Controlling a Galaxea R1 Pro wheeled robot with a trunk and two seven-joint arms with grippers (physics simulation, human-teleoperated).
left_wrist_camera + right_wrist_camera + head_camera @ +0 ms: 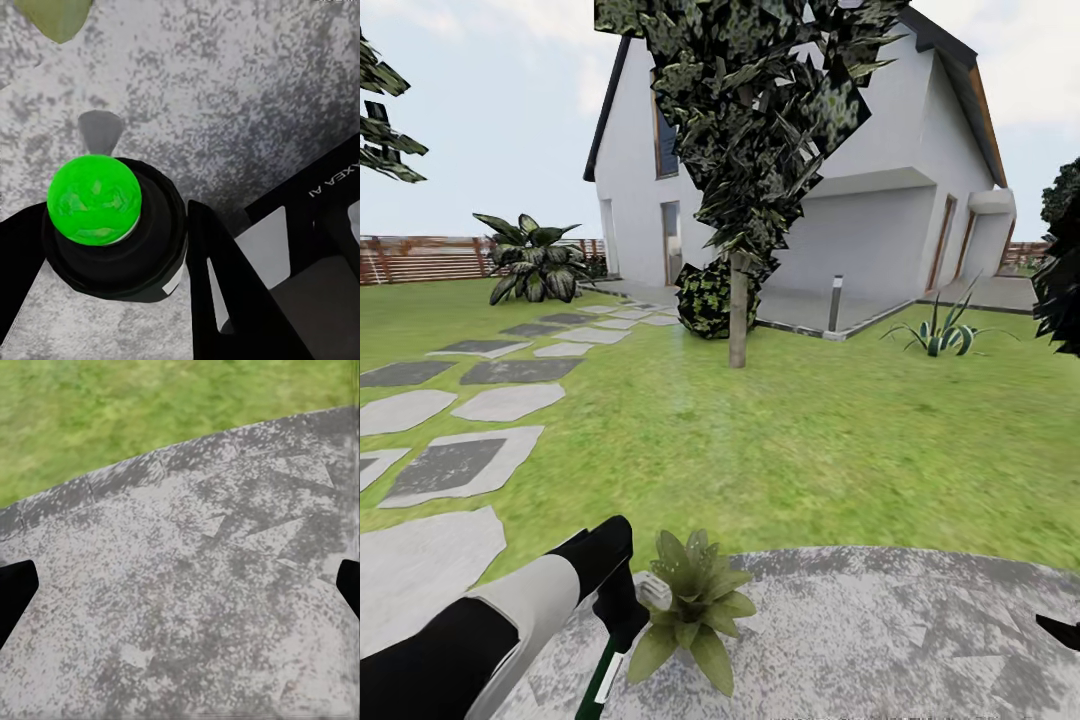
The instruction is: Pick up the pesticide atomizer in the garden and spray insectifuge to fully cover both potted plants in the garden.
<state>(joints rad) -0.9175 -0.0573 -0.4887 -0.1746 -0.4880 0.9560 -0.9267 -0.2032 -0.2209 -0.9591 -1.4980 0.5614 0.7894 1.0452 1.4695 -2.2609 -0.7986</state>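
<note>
**Bottle in left gripper, aimed at plant 1; spraying stage**

Pick-up step judged done. Left gripper (622, 610) clenched on the bottle (600, 682), fingers (225, 292) pressed against both sides of its body in the left wrist view. Seen in the head view hanging below the gripper: slim, dark green, with a white band. Pale nozzle head poking out at the gripper's top, pointing toward the plant (693, 605).

From above, in the left wrist view: bottle (112, 225) as a round black collar with a bright green dome on top. Speckled grey patio (240, 97) underneath. 1 olive leaf tip (52, 16) just beyond the bottle top.

Plant just beside the nozzle, nearly touching it: low rosette of broad pointed olive leaves, sitting at the patio (880, 630) edge where paving meets lawn (760, 450). No mist or wet film visible on the leaves, so coverage cannot be confirmed. Judged: spraying of plant 1 about to begin or under way.

Plant 2 not identified here. Judged still to do: finish plant 1, then locate and cover plant 2.

Right gripper (180, 581) released, jaws spread wide, nothing between them, bare patio beneath.
</note>
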